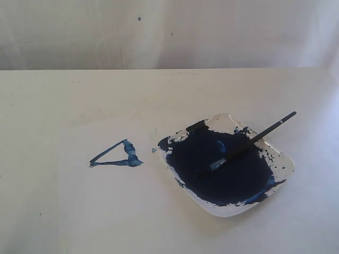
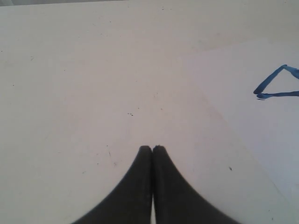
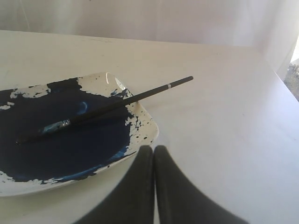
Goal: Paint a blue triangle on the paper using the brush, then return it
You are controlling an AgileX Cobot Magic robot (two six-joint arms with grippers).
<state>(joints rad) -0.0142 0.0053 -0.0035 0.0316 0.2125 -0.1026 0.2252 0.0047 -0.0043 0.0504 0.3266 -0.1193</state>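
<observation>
The blue triangle (image 1: 117,155) lies painted on the paper (image 1: 106,180) left of the paint dish (image 1: 280,174); it also shows at the edge of the left wrist view as the blue triangle (image 2: 275,86) on the paper (image 2: 243,93). The brush (image 1: 249,143) rests across the dish, tip in the dark-blue paint, handle sticking out over the far right rim. The right wrist view shows the brush (image 3: 117,106) on the dish (image 3: 149,128). My left gripper (image 2: 152,148) is shut and empty over bare table. My right gripper (image 3: 153,148) is shut and empty, held well above the table.
A white wall stands behind the table's far edge (image 1: 169,69). The dark-blue paint pool (image 1: 222,169) fills most of the dish. Neither arm shows in the exterior view.
</observation>
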